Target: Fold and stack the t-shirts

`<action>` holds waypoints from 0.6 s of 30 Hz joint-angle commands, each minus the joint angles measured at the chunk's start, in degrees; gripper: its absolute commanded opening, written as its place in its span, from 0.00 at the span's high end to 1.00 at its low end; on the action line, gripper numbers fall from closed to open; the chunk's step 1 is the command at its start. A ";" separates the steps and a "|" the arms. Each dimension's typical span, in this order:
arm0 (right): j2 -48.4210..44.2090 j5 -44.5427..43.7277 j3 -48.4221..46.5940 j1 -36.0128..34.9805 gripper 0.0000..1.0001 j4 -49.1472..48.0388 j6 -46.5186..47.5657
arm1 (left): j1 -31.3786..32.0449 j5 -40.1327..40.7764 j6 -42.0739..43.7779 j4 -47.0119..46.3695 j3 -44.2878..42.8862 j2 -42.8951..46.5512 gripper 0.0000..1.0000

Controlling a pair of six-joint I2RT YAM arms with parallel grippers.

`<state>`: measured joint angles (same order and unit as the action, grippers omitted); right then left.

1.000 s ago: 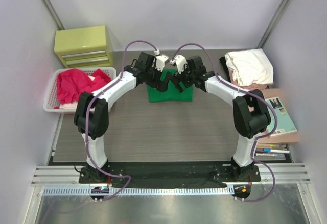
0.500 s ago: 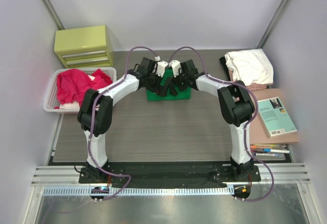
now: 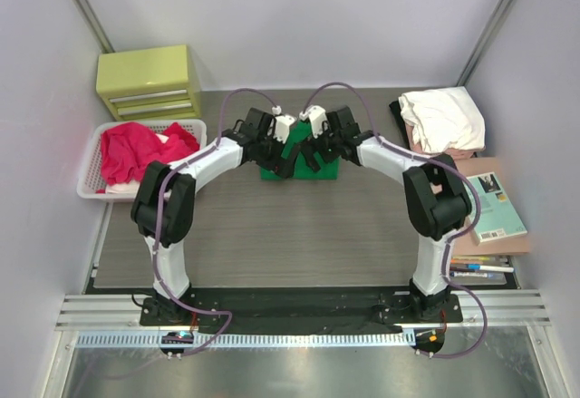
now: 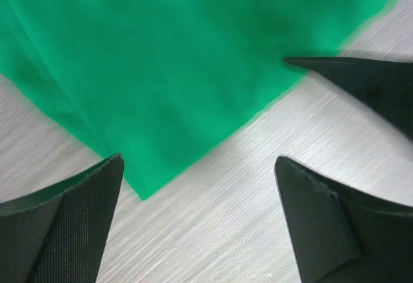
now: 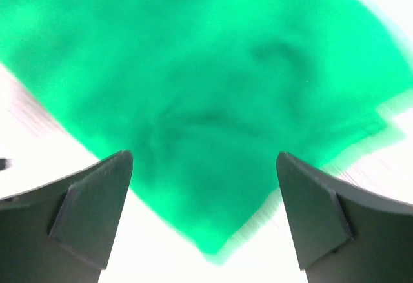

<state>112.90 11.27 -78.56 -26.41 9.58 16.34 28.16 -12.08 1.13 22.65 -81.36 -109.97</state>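
Observation:
A folded bright green t-shirt lies flat on the table at the middle back, partly hidden by both grippers. My left gripper is open over its near left corner, jaws wide and empty. My right gripper is open over its near right corner, also empty. A red t-shirt lies crumpled in the white basket at the left. A white t-shirt sits on a pile at the back right, over a pale pink one.
A yellow-green drawer box stands at the back left. A teal-covered book and several pens lie at the right edge. Grey wood table surface runs in front of the green shirt.
Both grippers have drawn toward the near edge of the green shirt. The shirt now looks about as wide as a second ago.

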 commanded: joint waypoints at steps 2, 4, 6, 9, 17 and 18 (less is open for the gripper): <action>-11.91 -0.63 0.08 -0.74 0.00 -1.41 1.23 | -0.13 -0.58 -0.42 -3.67 1.03 1.78 0.00; -13.93 -0.63 0.95 -0.74 0.44 -1.32 1.94 | -0.04 -1.46 -0.16 -3.67 1.03 2.74 0.19; -15.16 -0.81 1.92 -0.74 0.47 -1.41 1.77 | -0.21 -1.02 0.80 -2.62 0.77 4.40 0.33; -18.06 -0.98 5.07 -0.83 0.99 -4.21 0.80 | -0.21 0.56 1.43 -3.66 2.26 6.70 1.00; -14.57 -1.25 6.32 -0.83 0.99 -2.99 1.50 | -0.21 -1.54 -0.86 -3.93 2.35 5.04 1.00; -13.60 -1.16 6.32 -0.83 0.99 -3.51 1.68 | -0.30 -1.72 -0.77 -3.93 2.35 4.60 1.00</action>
<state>96.42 10.02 -72.53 -27.05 7.53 17.50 28.10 -12.67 1.37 20.69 -78.54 -105.03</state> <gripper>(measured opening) 0.020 0.002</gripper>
